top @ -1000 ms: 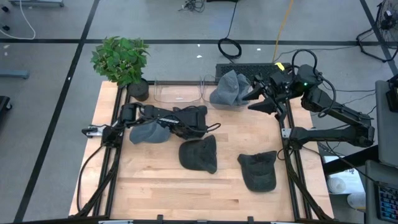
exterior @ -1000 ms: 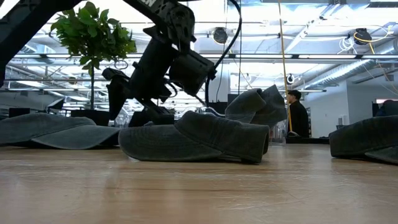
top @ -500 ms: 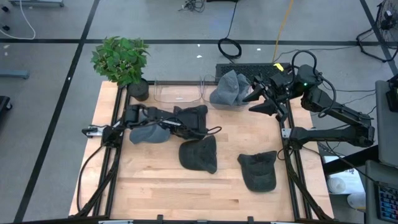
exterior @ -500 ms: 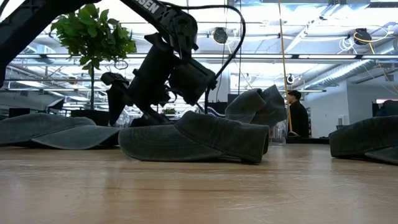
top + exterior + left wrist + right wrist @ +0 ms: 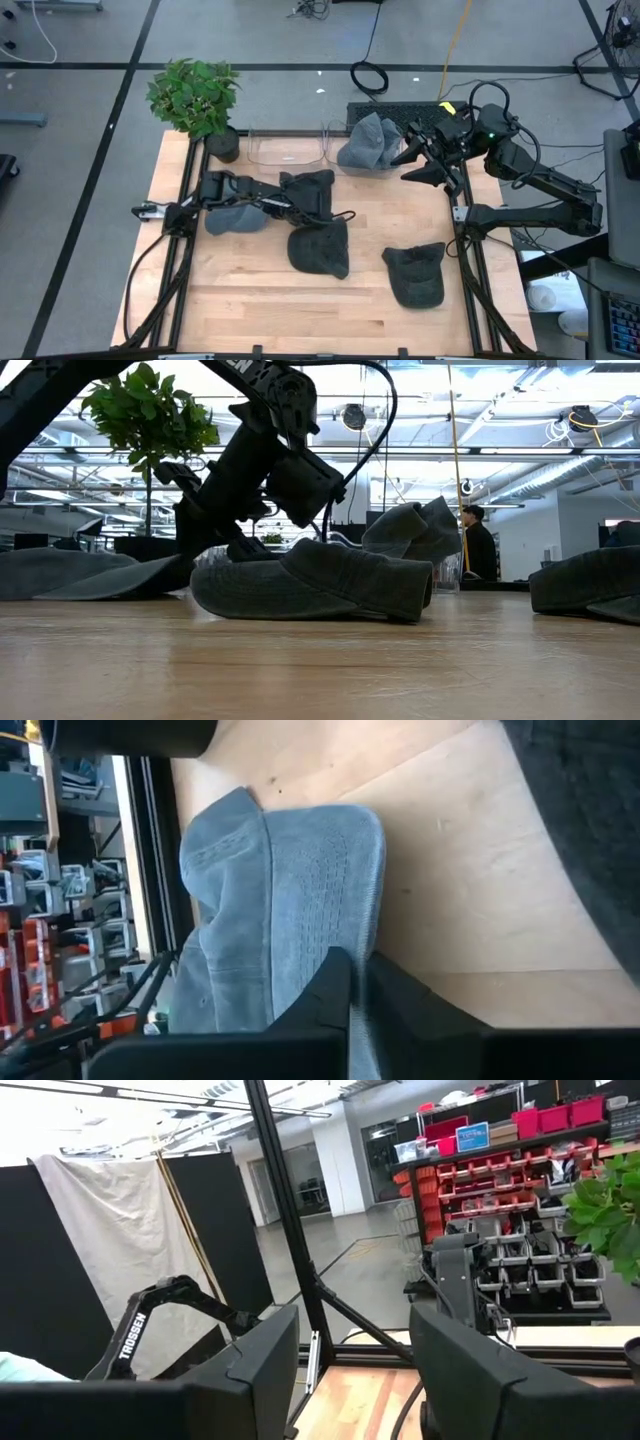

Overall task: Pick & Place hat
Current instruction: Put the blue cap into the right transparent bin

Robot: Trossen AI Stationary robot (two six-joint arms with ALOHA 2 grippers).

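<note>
The wooden table (image 5: 250, 290) looks much the same as a moment ago, but the light grey hat (image 5: 232, 217) on its left side has slid a little more to the left, dragged by the left arm. In the low view its brim (image 5: 120, 577) now lies closer to the dark arm.

The left gripper (image 5: 358, 982) is pinched tight on the edge of this light grey hat (image 5: 270, 900). Its two dark fingers (image 5: 322, 995) are almost together, with the cloth squeezed between them. The hat's brim is lifted off the wood at the gripper.

Three dark hats lie on the table too. One dark hat (image 5: 320, 247) is partly under the left arm. Another is in the middle, just beside the left arm. The third dark hat (image 5: 416, 273) is nearer the right side.

A crumpled grey hat (image 5: 367, 142) sits in the clear bin (image 5: 290, 150) at the back edge, near the right gripper.

The right gripper (image 5: 412, 162) waits up in the air by the back right corner. Its fingers (image 5: 262, 1370) are about half open and hold nothing.
</note>
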